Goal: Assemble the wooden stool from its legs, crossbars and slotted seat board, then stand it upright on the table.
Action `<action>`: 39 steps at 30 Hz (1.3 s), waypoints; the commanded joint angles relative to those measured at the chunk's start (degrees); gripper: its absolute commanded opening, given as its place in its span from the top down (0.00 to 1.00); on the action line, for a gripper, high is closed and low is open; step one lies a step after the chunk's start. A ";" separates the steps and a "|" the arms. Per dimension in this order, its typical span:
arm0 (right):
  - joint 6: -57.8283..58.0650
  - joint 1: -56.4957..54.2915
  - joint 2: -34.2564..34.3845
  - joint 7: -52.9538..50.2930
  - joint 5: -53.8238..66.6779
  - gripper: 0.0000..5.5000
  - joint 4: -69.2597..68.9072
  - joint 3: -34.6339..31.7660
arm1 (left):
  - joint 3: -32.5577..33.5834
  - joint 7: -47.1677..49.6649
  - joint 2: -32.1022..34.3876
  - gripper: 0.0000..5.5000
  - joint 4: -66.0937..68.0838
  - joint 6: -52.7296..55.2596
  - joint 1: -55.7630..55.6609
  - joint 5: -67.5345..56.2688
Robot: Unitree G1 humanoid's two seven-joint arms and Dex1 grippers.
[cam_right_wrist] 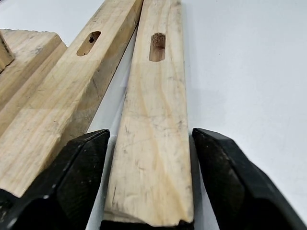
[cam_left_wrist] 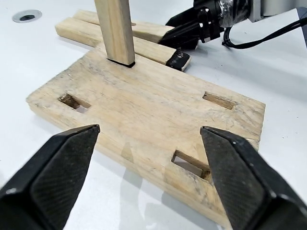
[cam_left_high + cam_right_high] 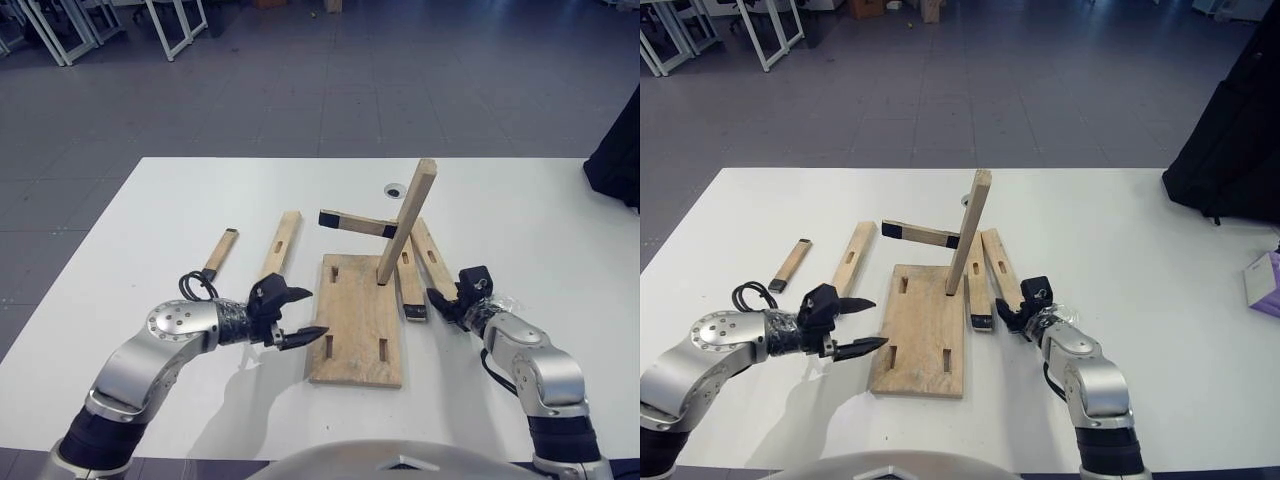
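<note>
The slotted seat board (image 3: 358, 320) lies flat on the white table. One leg (image 3: 405, 225) stands tilted in its far right slot, with a black-tipped crossbar (image 3: 355, 222) sticking out to the left. Two more legs (image 3: 408, 275) (image 3: 432, 258) lie side by side just right of the board. My right gripper (image 1: 149, 132) is open, its fingers (image 1: 72, 182) straddling the near end of the outer leg (image 1: 153, 120). My left gripper (image 3: 295, 315) hangs open at the board's near left edge (image 2: 144, 163), holding nothing. Another leg (image 3: 283, 243) and a short crossbar (image 3: 220, 252) lie further left.
A round cable hole (image 3: 396, 188) sits in the table behind the upright leg. A black bag (image 3: 1230, 150) stands off the table's right side, and a purple box (image 3: 1265, 285) rests at its right edge. Bare tabletop (image 3: 150, 230) stretches to the far left.
</note>
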 commanded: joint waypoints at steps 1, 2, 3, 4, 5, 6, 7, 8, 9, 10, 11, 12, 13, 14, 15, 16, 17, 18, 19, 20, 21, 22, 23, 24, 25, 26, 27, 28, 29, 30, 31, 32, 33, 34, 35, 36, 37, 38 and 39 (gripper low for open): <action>1.31 0.48 -1.03 0.44 -0.99 0.55 0.17 1.15 | 3.28 4.93 -3.31 0.29 0.98 1.69 -0.52 -1.03; 1.17 0.58 -1.21 0.48 -1.17 0.60 0.27 1.27 | 3.32 5.44 -3.78 0.29 0.71 1.64 0.02 -1.20; 1.00 0.61 -1.29 0.53 -1.31 0.62 0.39 1.32 | 3.14 5.92 -4.41 0.29 0.53 1.32 0.49 -1.05; 0.87 0.60 -1.28 0.53 -1.39 0.63 0.51 1.33 | 2.88 6.29 -4.94 0.29 0.60 0.88 0.81 -0.81; 0.69 0.48 -1.20 0.50 -1.45 0.63 0.66 1.36 | 2.67 6.45 -5.76 0.29 1.01 -0.30 1.27 -0.68; 0.32 0.35 -1.02 0.46 -1.47 0.63 0.89 1.28 | 2.73 6.77 -6.65 0.29 1.56 -1.18 1.66 -0.62; -0.03 -0.10 -0.56 0.23 -1.20 0.63 1.50 0.52 | 2.96 7.61 -7.89 0.29 2.76 -3.15 1.89 0.20; -0.54 -0.59 0.04 -0.04 -0.74 0.63 2.13 -0.56 | 3.24 8.25 -8.91 0.29 3.76 -4.19 2.08 0.35; -1.76 -1.46 0.53 -0.16 -0.24 0.63 3.21 -1.99 | 3.52 8.69 -9.82 0.29 4.44 -5.15 2.38 0.30; -3.18 -2.38 1.18 -0.12 0.67 0.63 4.29 -3.71 | 3.45 8.93 -10.48 0.29 5.02 -6.10 2.73 0.49; -5.49 -3.84 2.24 0.15 2.53 0.63 5.65 -6.37 | 3.05 9.16 -11.04 0.29 5.52 -7.38 3.08 1.10; -7.74 -5.26 3.19 0.52 4.35 0.63 6.84 -8.91 | 2.70 9.29 -11.52 0.29 5.95 -9.07 3.31 1.81; -9.84 -7.29 4.51 1.07 7.66 0.63 8.27 -12.65 | 2.32 9.27 -11.90 0.29 6.29 -10.55 3.49 2.45; -12.24 -9.66 5.60 2.38 12.04 0.63 9.84 -16.95 | 2.14 8.86 -12.37 0.29 6.62 -12.22 3.54 2.73; -13.77 -11.18 6.22 3.35 14.97 0.63 10.94 -19.69 | 2.07 8.48 -12.69 0.29 6.87 -13.36 3.56 2.86; -14.07 -12.65 6.55 5.95 19.92 0.63 12.51 -22.76 | 2.30 8.02 -13.14 0.29 7.50 -13.87 3.28 2.31; -12.06 -12.87 6.56 10.87 27.15 0.63 12.84 -25.22 | 2.58 7.28 -13.60 0.29 8.30 -14.36 3.05 1.42; -8.72 -12.25 6.19 15.82 34.27 0.63 12.85 -27.11 | 2.93 6.36 -13.95 0.29 8.71 -14.47 3.03 0.14; -4.33 -10.97 5.62 20.59 42.75 0.63 12.48 -29.10 | 3.41 4.91 -14.24 0.29 8.72 -14.20 3.11 -1.94; -0.13 -9.40 4.79 24.76 50.36 0.63 11.90 -30.65 | 3.95 3.50 -14.45 0.29 8.38 -13.67 3.37 -4.14; 3.05 -7.69 3.97 28.07 56.19 0.63 10.67 -31.43 | 4.72 2.15 -14.68 0.29 7.96 -12.82 3.59 -6.89; 5.59 -5.84 3.19 31.62 60.23 0.63 8.79 -31.01 | 5.73 0.82 -14.91 0.29 7.69 -11.77 3.86 -10.09; 6.94 -4.46 2.56 34.20 62.13 0.63 7.15 -30.24 | 6.43 -0.04 -14.99 0.29 7.51 -11.03 4.12 -12.42; 8.21 -3.23 1.91 36.35 63.19 0.63 6.03 -29.01 | 7.00 -0.92 -15.02 0.29 7.48 -10.36 4.38 -14.69; 9.02 -2.30 1.52 38.04 64.34 0.63 5.49 -28.24 | 7.37 -1.52 -14.97 0.29 7.74 -9.84 4.38 -16.08; 9.25 -1.51 1.34 39.25 65.22 0.63 5.15 -27.70 | 7.51 -1.82 -14.85 0.29 8.67 -9.55 3.98 -16.56; 9.28 -0.87 1.39 40.17 65.97 0.63 4.77 -27.16 | 7.61 -1.95 -14.78 0.29 9.56 -9.44 3.59 -16.69; 9.38 -0.24 1.49 40.90 66.39 0.63 4.04 -26.32 | 7.70 -2.15 -14.76 0.29 10.10 -9.22 3.31 -16.94; 9.34 0.40 1.28 41.78 65.80 0.63 3.17 -24.90 | 7.88 -2.40 -14.79 0.29 10.28 -9.01 3.24 -17.31; 9.04 0.99 0.64 42.79 63.63 0.63 2.67 -22.75 | 8.13 -2.72 -14.78 0.29 9.95 -8.36 3.31 -18.22; 8.73 1.35 -0.13 43.40 61.47 0.63 2.62 -20.89 | 8.31 -3.11 -14.64 0.29 9.44 -7.72 3.48 -19.16; 7.16 1.79 -1.73 44.40 56.91 0.63 2.81 -17.92 | 8.52 -3.67 -14.31 0.29 8.57 -6.73 3.90 -20.72; 5.48 2.29 -3.71 46.26 52.37 0.63 2.88 -14.74 | 8.82 -4.04 -14.05 0.29 7.56 -5.03 4.36 -23.22; 4.33 2.56 -5.05 47.77 49.58 0.63 2.99 -12.67 | 9.08 -4.25 -13.83 0.29 6.78 -3.33 4.72 -25.40; 3.26 2.47 -6.06 49.27 47.42 0.63 3.24 -10.98 | 9.42 -4.39 -13.84 0.29 5.87 -1.25 4.96 -28.56; 2.43 2.33 -6.80 50.64 45.99 0.63 3.42 -9.69 | 9.76 -4.29 -13.95 0.29 5.08 0.43 4.99 -31.31; 1.44 2.15 -7.34 51.78 44.49 0.63 3.45 -8.41 | 10.14 -3.75 -14.20 0.29 4.42 1.95 4.76 -34.00; 0.74 1.94 -7.65 52.80 43.39 0.63 3.27 -7.03 | 10.40 -3.00 -14.55 0.29 4.23 3.21 4.31 -35.97; 0.19 1.79 -7.87 53.51 42.69 0.63 3.16 -5.93 | 10.57 -2.30 -14.79 0.29 4.22 4.06 3.95 -37.22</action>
